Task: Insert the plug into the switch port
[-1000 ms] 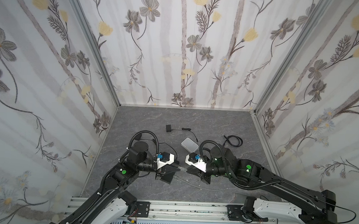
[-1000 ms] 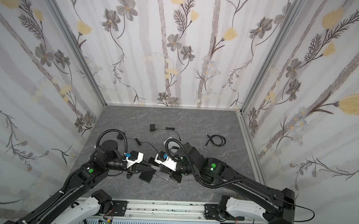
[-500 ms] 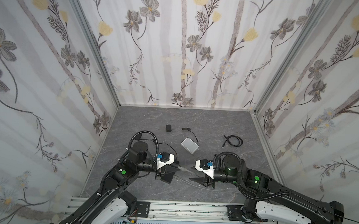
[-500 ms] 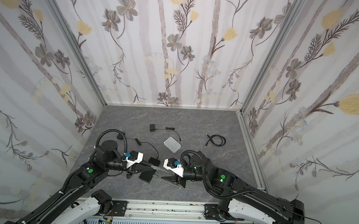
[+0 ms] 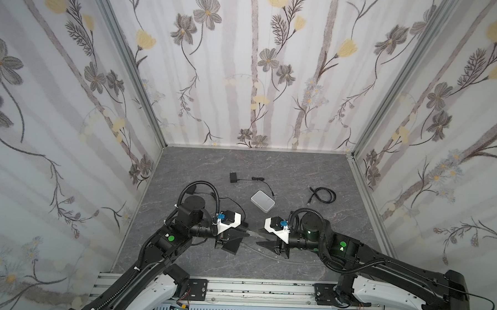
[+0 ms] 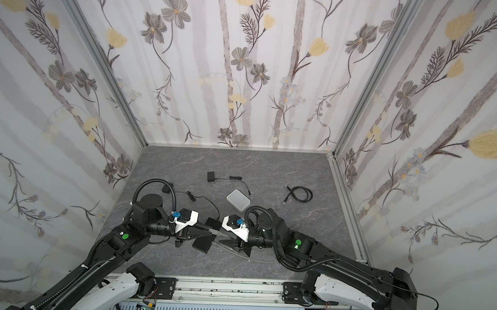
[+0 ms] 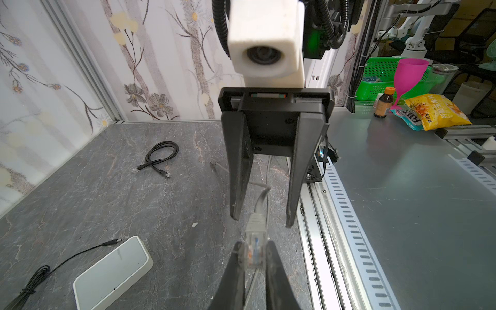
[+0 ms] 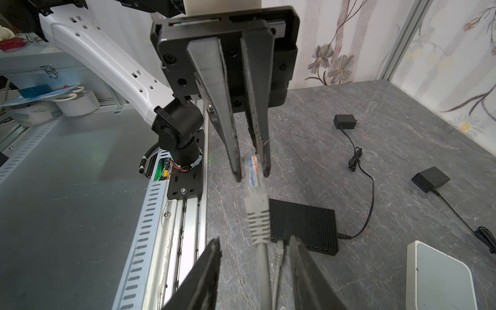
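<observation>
The plug is clear, glossy plastic with a matt grey ribbed boot. The cable behind it has a smooth, matt grey jacket. The switch has a matt black, finely ribbed housing, whereas the white box is smooth plastic with a soft sheen. The tabletop shows a matt grey stone pattern, the adjoining bench is brushed metal, and the left gripper carries matt black fingers with a slightly rough face.
</observation>
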